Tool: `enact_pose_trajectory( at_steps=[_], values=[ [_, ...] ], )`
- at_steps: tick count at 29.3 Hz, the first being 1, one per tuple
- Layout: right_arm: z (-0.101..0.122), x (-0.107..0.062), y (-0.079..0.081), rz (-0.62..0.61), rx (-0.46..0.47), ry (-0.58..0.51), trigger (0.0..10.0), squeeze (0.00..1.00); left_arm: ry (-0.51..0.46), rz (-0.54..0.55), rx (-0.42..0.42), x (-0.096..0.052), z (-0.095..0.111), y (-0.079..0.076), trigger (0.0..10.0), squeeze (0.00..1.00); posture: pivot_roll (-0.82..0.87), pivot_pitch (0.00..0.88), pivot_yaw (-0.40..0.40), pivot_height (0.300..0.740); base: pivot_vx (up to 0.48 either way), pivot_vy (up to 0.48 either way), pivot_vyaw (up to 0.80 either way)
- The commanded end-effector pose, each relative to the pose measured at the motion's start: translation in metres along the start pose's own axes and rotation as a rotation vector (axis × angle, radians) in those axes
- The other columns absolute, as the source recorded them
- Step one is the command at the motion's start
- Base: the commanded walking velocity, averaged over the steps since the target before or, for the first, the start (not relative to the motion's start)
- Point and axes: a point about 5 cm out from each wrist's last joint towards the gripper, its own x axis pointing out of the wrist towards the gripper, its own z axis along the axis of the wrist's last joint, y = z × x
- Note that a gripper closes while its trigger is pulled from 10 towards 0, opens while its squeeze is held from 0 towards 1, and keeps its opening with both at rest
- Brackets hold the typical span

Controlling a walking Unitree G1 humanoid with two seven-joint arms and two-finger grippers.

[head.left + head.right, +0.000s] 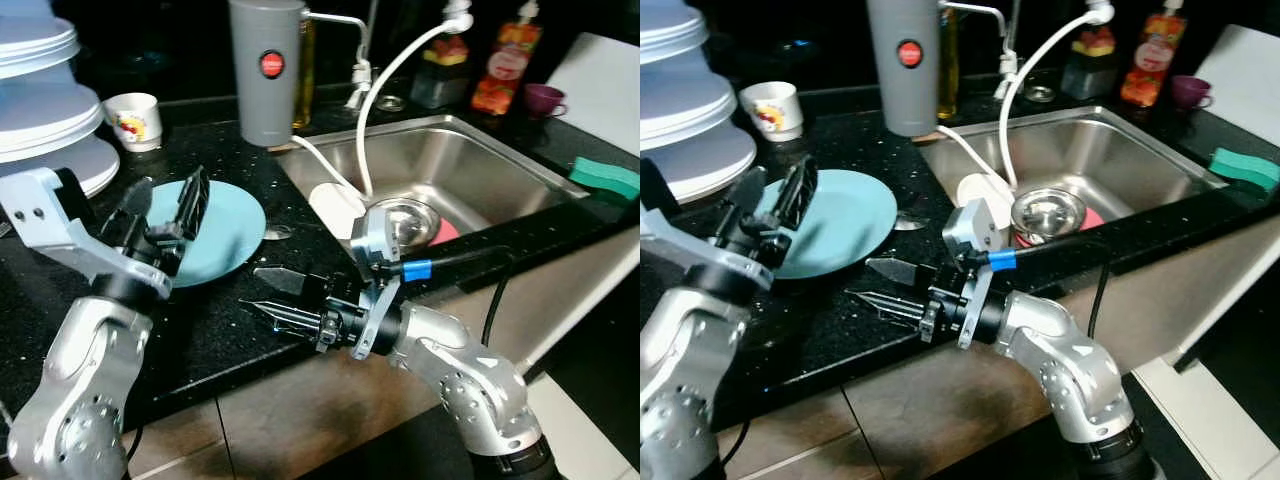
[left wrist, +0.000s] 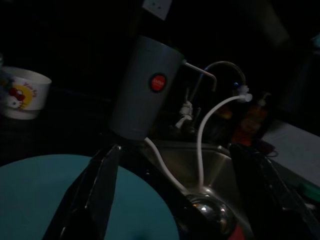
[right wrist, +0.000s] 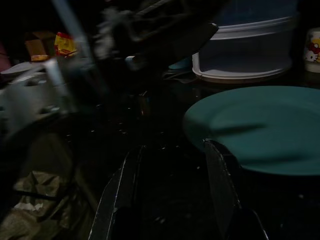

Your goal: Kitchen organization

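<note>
Plate: teal plate (image 1: 215,230) flat on the black tabletop (image 1: 200,330), left of the sink (image 1: 470,165).
Left hand: left hand (image 1: 165,210) hovers right over the plate's near-left edge, fingers spread, nothing held.
Right hand: right hand (image 1: 275,293) low over the tabletop, just beside the plate's near-right rim, fingers parted, empty.

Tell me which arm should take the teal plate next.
Left. The left gripper hangs open right over the plate, fingers pointing out across it. The right gripper, also open, sits beside the plate's near edge, aimed sideways along the counter.
</note>
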Motion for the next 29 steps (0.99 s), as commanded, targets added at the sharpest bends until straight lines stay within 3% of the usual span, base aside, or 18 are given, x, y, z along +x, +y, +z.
enact_pose_trajectory(
  at_steps=[1, 4, 6, 8, 13, 20, 24, 29],
  values=[
    [0.0, -0.001, -0.005, -0.027, -0.028, -0.001, 10.0, 0.0, 0.031, -0.06, -0.018, -0.002, -0.002, -0.008, 10.0, 0.0, 0.22, 0.0, -0.066, 0.74, 0.0, 0.0, 0.78],
    [0.0, -0.001, -0.009, -0.055, -0.038, 0.0, 10.0, 0.0, 0.076, -0.105, 0.014, -0.007, -0.004, -0.01, 10.0, 0.0, 0.22, 0.0, -0.067, 0.74, 0.0, 0.0, 0.78],
    [-0.002, -0.004, -0.023, -0.139, -0.063, -0.002, 10.0, 0.0, 0.179, -0.152, 0.106, -0.02, -0.009, -0.006, 10.0, 0.0, 0.23, 0.0, -0.066, 0.74, 0.0, 0.0, 0.77],
    [-0.002, -0.007, -0.031, -0.19, -0.072, -0.011, 10.0, 0.0, 0.204, -0.139, 0.144, -0.024, -0.009, -0.001, 10.0, 0.0, 0.23, 0.0, -0.064, 0.74, 0.0, 0.0, 0.77],
    [0.0, -0.009, -0.04, -0.265, -0.071, -0.048, 10.0, 0.0, 0.175, -0.078, 0.164, -0.02, -0.008, 0.007, 10.0, 0.0, 0.22, 0.0, -0.056, 0.74, 0.0, 0.0, 0.77],
    [0.003, -0.014, -0.056, -0.426, -0.052, -0.106, 10.0, 0.0, 0.215, -0.148, 0.22, -0.013, -0.012, -0.001, 10.0, 0.0, 0.2, 0.0, -0.035, 0.74, 0.0, -0.135, 0.47],
    [0.005, -0.015, -0.059, -0.454, -0.035, -0.134, 10.0, 0.0, 0.215, -0.177, 0.205, -0.01, -0.012, -0.005, 10.0, 0.0, 0.2, 0.0, -0.028, 0.74, 0.0, -0.471, 0.0],
    [0.007, -0.016, -0.059, -0.432, -0.025, -0.152, 10.0, 0.0, 0.202, -0.201, 0.183, -0.005, -0.01, -0.01, 10.0, 0.0, 0.2, 0.0, -0.024, 0.74, 0.0, -0.114, 0.77]
  ],
)
